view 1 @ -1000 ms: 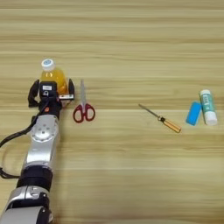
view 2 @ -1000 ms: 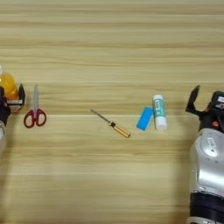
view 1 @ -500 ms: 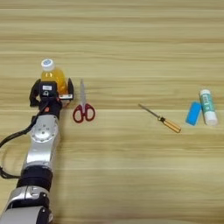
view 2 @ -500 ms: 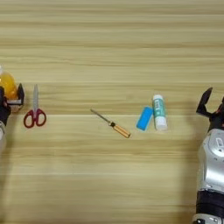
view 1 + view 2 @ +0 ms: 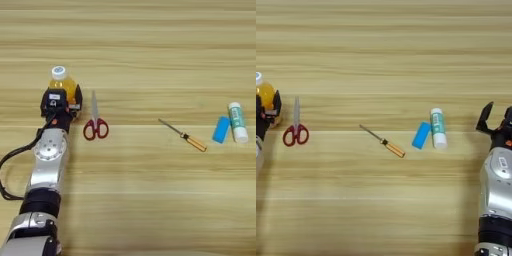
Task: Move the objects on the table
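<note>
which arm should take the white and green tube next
Likely the right. The right gripper sits open just right of the white-and-green tube, with only bare table between them, while the left gripper is far across, around the orange-juice bottle.

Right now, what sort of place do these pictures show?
Probably a robot test bench: a wide light wooden table with unrelated small items spaced in a row, such as red-handled scissors and a thin orange-handled screwdriver, between two robot arms.
</note>
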`<state>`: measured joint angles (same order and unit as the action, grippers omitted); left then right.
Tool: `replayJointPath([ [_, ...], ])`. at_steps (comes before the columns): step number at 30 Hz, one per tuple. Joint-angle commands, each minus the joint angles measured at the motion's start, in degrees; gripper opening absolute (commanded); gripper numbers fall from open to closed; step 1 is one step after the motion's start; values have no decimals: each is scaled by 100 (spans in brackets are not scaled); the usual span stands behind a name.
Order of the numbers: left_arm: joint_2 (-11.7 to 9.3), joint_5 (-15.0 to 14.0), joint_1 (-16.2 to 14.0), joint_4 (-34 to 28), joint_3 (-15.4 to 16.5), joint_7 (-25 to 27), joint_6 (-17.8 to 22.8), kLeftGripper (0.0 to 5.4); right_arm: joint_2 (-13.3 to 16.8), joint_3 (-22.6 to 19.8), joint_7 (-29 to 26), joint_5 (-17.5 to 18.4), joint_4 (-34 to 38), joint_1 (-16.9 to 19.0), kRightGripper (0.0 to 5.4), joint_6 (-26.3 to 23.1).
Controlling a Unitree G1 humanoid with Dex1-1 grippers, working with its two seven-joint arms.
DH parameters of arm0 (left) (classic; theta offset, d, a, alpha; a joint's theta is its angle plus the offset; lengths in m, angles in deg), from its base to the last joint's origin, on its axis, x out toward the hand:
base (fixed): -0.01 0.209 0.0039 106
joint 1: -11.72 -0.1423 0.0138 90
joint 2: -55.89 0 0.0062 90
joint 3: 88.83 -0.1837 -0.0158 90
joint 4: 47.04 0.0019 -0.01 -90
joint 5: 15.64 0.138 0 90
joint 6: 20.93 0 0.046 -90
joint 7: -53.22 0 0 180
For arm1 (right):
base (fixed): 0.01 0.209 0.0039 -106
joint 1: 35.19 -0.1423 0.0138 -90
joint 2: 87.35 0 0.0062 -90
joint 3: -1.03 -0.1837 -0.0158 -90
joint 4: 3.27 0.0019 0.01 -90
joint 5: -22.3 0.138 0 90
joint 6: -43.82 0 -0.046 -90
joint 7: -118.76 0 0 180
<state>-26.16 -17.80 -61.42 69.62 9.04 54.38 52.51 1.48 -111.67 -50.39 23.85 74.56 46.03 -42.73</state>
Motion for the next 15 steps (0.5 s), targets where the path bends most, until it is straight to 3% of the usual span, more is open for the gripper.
replayJointPath([
  [1,43,-63,183,-550,-111,130,58,336,33,46,2,-6,-60,-113,540,52],
  [12,295,-112,247,-1186,-402,337,392,336,33,112,-26,7,-109,-119,540,68],
  [15,408,-119,270,-1223,-623,538,496,336,28,128,-38,7,-130,-126,540,80],
])
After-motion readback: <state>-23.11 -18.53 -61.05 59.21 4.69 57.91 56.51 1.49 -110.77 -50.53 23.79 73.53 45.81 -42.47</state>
